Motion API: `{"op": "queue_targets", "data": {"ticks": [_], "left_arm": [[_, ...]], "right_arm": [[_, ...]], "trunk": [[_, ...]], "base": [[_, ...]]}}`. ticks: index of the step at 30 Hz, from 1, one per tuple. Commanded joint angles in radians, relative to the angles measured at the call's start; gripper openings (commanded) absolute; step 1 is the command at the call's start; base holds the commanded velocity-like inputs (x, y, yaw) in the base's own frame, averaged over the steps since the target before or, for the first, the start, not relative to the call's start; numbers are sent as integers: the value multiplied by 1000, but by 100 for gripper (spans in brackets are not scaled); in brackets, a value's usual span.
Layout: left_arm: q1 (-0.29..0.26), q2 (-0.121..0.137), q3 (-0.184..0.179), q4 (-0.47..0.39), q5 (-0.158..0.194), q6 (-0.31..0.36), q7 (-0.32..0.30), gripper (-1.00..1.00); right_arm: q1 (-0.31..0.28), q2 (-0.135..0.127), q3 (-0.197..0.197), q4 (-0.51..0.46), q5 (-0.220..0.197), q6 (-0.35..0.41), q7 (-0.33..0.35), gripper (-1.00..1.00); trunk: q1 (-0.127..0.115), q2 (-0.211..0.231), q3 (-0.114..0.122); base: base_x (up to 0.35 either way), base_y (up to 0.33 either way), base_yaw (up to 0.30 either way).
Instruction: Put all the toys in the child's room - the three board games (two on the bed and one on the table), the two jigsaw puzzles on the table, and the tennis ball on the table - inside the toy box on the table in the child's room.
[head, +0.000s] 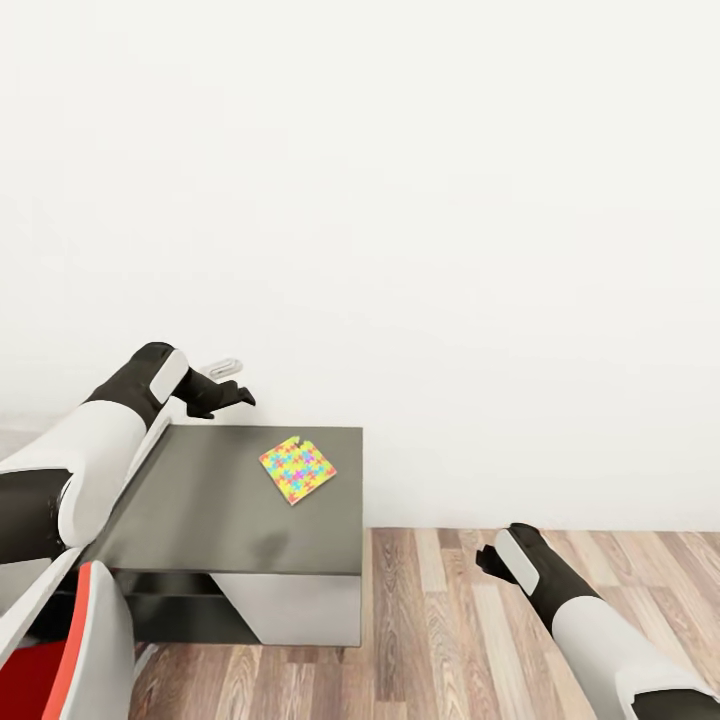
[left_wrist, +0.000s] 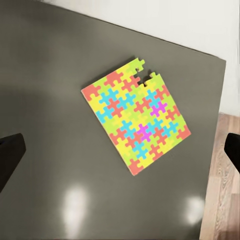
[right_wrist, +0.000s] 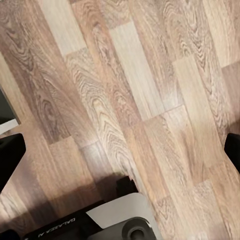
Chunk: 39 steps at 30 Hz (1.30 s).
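Head view: a white wall (head: 400, 200) fills the far side, with wood-plank floor (head: 450, 620) at the near right. A dark grey surface (head: 230, 510) at left carries one jigsaw puzzle (head: 297, 469), lying flat near its far right corner. The left gripper (head: 222, 390) hovers above the dark grey surface, open and empty; the right gripper (head: 490, 560) hangs open over the floor. That puzzle is not yet picked up, so the task looks far from done.

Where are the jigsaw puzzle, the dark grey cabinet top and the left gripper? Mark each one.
jigsaw puzzle (left_wrist: 136, 117): left wrist view, middle of the board's coloured pieces.
dark grey cabinet top (head: 210, 510): head view, bare part of the surface beside the puzzle.
left gripper (head: 240, 396): head view, at its dark fingertips.
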Motion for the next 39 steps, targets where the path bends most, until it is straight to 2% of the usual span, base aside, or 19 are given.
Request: {"op": "queue_targets", "data": {"ticks": [1, 39], "left_arm": [[-1, 0, 0, -1, -3, 4, -4, 100], [0, 3, -4, -1, -3, 1, -5, 100]], "right_arm": [[-1, -1, 8, -2, -10, 3, -9, 100], [-1, 0, 7, -3, -11, 5, -9, 100]], "trunk": [[1, -2, -2], [1, -2, -2]], "base": [[98, -87, 0], [87, -100, 0]]}}
